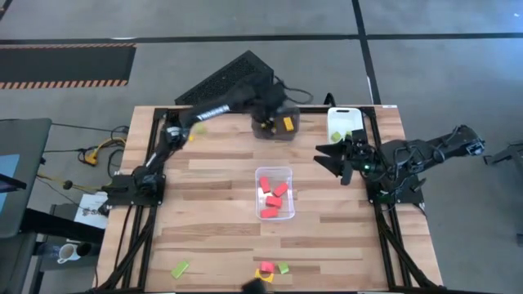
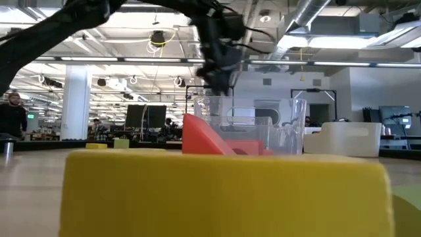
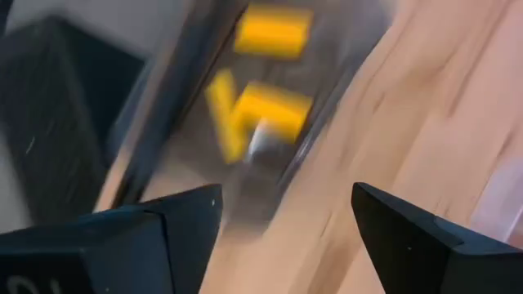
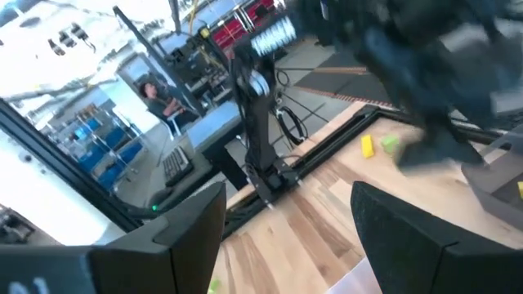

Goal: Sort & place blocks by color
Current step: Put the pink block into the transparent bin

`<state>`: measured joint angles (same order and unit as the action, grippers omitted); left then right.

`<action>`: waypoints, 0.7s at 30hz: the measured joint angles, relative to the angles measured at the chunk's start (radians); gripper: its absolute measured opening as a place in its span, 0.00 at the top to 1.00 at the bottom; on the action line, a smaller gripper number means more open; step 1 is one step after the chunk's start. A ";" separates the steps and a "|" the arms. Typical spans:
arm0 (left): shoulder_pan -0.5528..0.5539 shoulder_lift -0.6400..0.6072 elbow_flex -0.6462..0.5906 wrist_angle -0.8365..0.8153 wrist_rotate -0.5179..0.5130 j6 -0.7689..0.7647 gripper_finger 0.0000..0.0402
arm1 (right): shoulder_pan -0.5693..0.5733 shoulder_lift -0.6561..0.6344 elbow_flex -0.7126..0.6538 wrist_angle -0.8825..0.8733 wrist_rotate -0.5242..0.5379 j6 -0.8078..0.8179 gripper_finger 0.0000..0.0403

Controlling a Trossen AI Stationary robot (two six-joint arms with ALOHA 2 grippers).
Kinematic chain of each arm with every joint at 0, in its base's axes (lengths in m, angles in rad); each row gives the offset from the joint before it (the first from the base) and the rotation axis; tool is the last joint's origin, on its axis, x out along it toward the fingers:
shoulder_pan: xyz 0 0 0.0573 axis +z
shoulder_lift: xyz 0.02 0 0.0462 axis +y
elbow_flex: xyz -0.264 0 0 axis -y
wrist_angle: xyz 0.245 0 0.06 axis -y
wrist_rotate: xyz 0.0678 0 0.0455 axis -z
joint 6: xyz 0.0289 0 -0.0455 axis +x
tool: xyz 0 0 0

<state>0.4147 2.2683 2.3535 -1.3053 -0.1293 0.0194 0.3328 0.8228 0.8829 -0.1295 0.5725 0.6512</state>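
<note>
My left gripper (image 1: 268, 113) (image 3: 286, 192) is open and empty above the dark bin (image 1: 276, 128) at the table's far edge. Yellow blocks (image 3: 261, 110) lie inside that bin. Red blocks (image 1: 275, 200) fill the clear bin (image 1: 286, 173) at mid-table. The white bin (image 1: 337, 115) at far right holds green blocks (image 1: 340, 136). Loose pieces rest on the table: a green block (image 1: 180, 269), a yellow and red pair (image 1: 265, 269) and a green block (image 1: 283, 267) along the near edge, and a yellow block (image 4: 368, 145) with a green one (image 4: 390, 143) far left. My right gripper (image 1: 331, 159) (image 4: 288, 192) waits open near the white bin.
A dark box (image 1: 229, 77) lies just beyond the table's far edge, behind the left arm. In the low view a yellow block (image 2: 223, 194) sits right at the camera and hides most of the table. Bare wood shows left and right of the clear bin.
</note>
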 joint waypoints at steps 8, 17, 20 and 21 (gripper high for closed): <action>0.174 -0.251 -0.233 -0.144 -0.040 0.024 0.36 | 0.002 0.076 0.000 -0.016 -0.009 0.002 0.29; 0.273 -0.697 -0.828 -0.075 0.140 -0.041 0.36 | 0.001 0.168 0.000 -0.025 -0.151 0.041 0.29; 0.221 -0.844 -1.008 -0.033 0.188 -0.062 0.36 | 0.002 0.212 0.000 -0.022 -0.282 0.056 0.29; 0.198 -0.898 -1.060 -0.026 0.213 -0.068 0.36 | 0.002 0.228 0.000 -0.016 -0.318 0.056 0.29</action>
<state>0.6124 1.3700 1.2932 -1.3312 0.0838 -0.0490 0.3345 1.0512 0.8833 -0.1455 0.2540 0.7071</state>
